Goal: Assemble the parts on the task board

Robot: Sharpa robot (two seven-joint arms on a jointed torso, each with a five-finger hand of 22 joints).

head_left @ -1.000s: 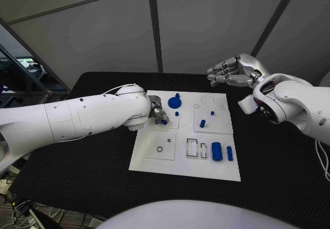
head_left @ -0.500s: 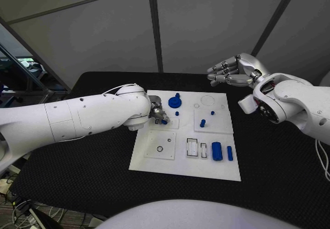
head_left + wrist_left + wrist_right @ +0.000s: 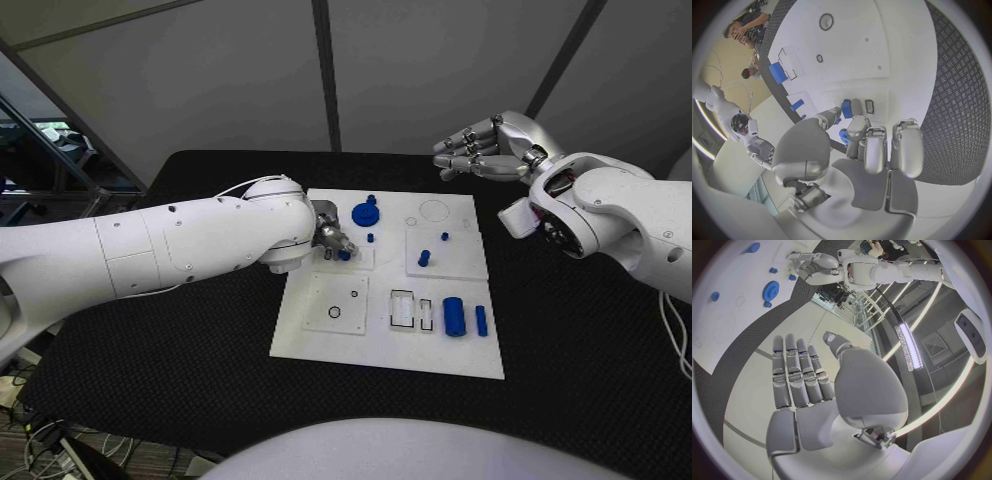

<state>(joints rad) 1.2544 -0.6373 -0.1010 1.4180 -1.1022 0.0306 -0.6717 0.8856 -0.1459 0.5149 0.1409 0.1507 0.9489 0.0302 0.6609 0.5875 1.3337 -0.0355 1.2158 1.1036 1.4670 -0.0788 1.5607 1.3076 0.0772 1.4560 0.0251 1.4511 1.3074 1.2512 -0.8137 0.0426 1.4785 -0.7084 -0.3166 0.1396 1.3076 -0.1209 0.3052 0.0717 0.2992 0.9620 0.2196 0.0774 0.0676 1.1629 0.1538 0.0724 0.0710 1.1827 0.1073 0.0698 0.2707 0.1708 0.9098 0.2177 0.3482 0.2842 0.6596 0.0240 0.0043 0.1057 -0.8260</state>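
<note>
My left hand (image 3: 332, 240) is over the task board (image 3: 368, 345), at its left edge toward the far side, fingers pinching a small blue part (image 3: 845, 136) above the board surface; in the left wrist view the fingertips (image 3: 856, 106) are over the board beside a small slot. My right hand (image 3: 483, 148) is off the board, lifted past the table's far right corner, holding nothing, fingers straight and side by side. Blue gear (image 3: 366, 213) sits just beyond my left hand; a blue cylinder (image 3: 454, 316) and a slim blue bar (image 3: 480, 320) lie near the board's near right side.
</note>
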